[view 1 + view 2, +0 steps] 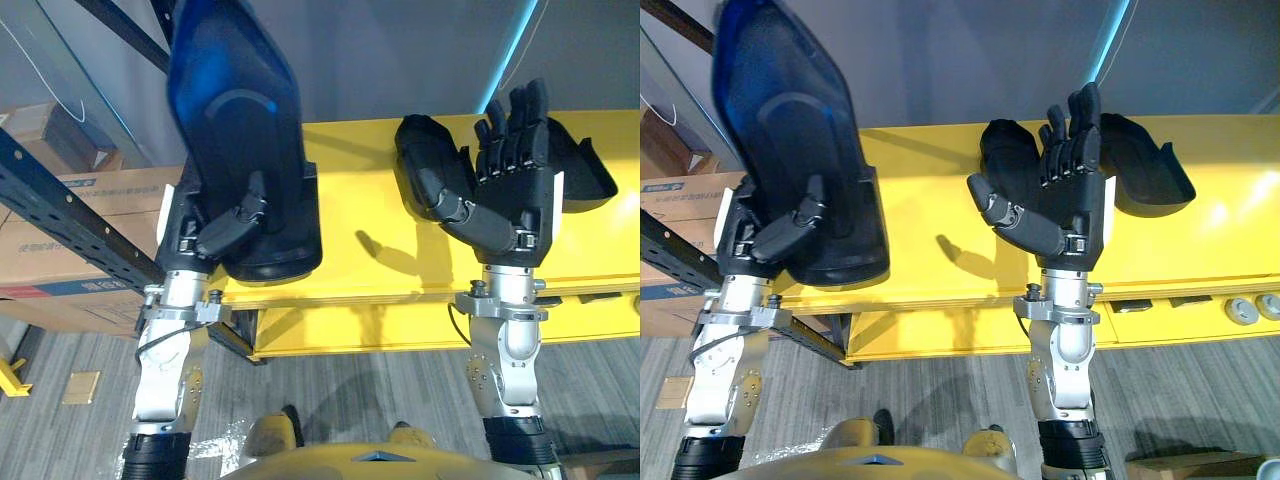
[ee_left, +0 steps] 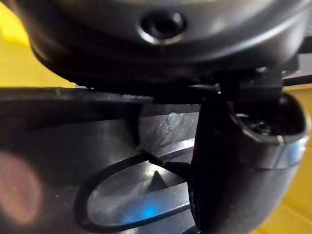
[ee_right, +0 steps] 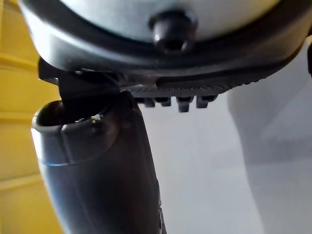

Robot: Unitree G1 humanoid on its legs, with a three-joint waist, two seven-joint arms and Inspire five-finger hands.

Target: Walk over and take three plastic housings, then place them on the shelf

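Observation:
My left hand (image 1: 222, 232) is shut on a large black plastic housing (image 1: 235, 130), held upright over the left end of the yellow shelf (image 1: 370, 205). Its thumb (image 2: 234, 185) presses on the housing's inner face (image 2: 73, 146), and its fingers are hidden behind the shell. My right hand (image 1: 1065, 195) is raised and open with straight fingers, and its thumb (image 3: 97, 170) touches nothing. Behind it, two more black housings lie on the yellow surface, one (image 1: 1002, 145) just past the palm and the other (image 1: 1148, 165) further right.
A dark blue rack beam (image 1: 60, 210) slants across the left, with cardboard boxes (image 1: 55, 265) stacked behind it. A grey wall backs the yellow shelf. Small round fittings (image 1: 1240, 310) sit on a lower level at the right. Grey floor lies below.

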